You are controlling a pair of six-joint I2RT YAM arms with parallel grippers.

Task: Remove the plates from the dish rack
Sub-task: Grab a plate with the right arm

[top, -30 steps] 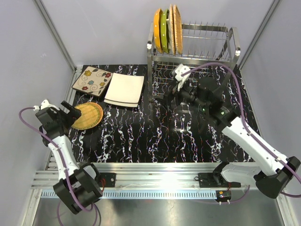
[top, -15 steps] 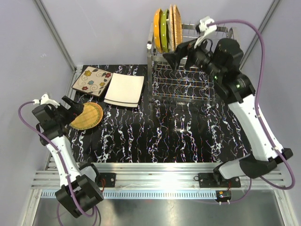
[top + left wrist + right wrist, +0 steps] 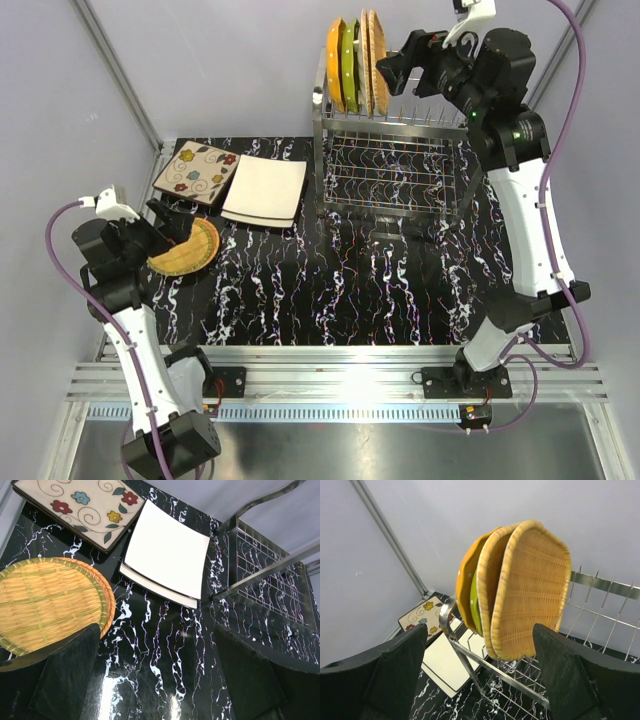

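The steel wire dish rack (image 3: 400, 130) stands at the back of the table. Upright at its top left are an orange plate (image 3: 335, 62), a green plate (image 3: 350, 65) and two wicker plates (image 3: 375, 58). My right gripper (image 3: 398, 62) hovers open at the rack's top, just right of them. In the right wrist view the nearest wicker plate (image 3: 532, 590) faces the open right gripper (image 3: 480, 630), apart from both fingers. My left gripper (image 3: 170, 225) stands open by the round wicker plate (image 3: 188, 245) on the table, holding nothing; in its wrist view only bare table lies between the fingers of the left gripper (image 3: 156, 645).
A square floral plate (image 3: 197, 172) and a square white plate (image 3: 265, 190) lie flat at the back left, the white one close to the rack's left leg. Grey walls with slanted metal posts (image 3: 120, 85) enclose the table. The rack's lower tier (image 3: 390, 185) holds nothing.
My right arm has risen from in front of the rack's lower tier to its top, beside the standing plates. The left gripper has shifted slightly by the round wicker plate.
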